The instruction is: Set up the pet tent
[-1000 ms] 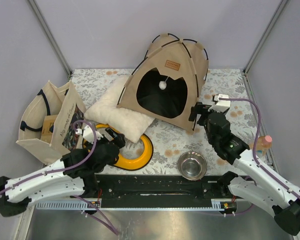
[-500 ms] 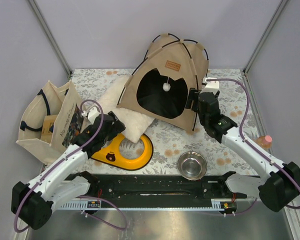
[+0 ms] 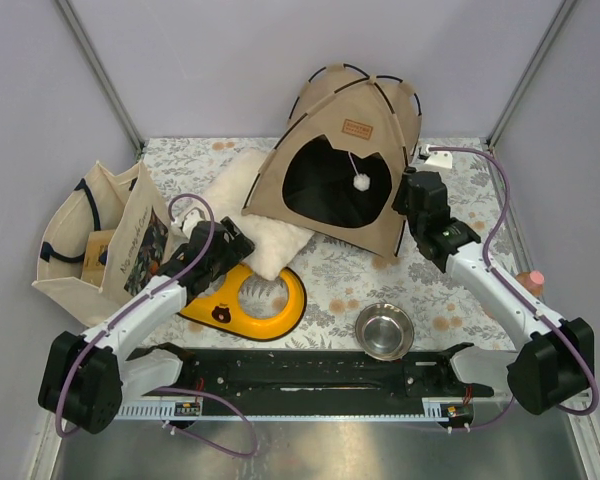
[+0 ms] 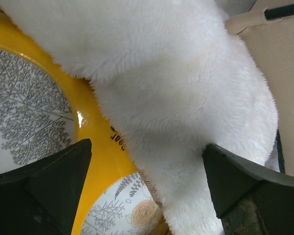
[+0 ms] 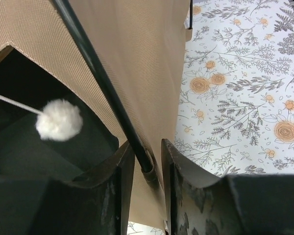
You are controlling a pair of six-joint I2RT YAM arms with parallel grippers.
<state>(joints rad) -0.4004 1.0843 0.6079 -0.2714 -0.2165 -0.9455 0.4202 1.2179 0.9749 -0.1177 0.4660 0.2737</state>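
Pet tent [image 3: 330, 165] | right tool [image 5: 147, 152] clamps pole [image 5: 100, 78] | left tool [image 4: 147, 156] spread over cushion [image 4: 161, 73]

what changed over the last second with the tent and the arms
The right pincer reached up to the pet tent and closed around its front pole; the tent shifted slightly right, its pompom swinging. The left pincer, open, advanced over the cushion. The tote bag, bowl and yellow ring stayed put.

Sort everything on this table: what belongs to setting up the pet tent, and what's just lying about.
For the job:
pet tent
white fluffy cushion

Lying about:
cream tote bag
yellow ring
metal bowl
pink-capped bottle
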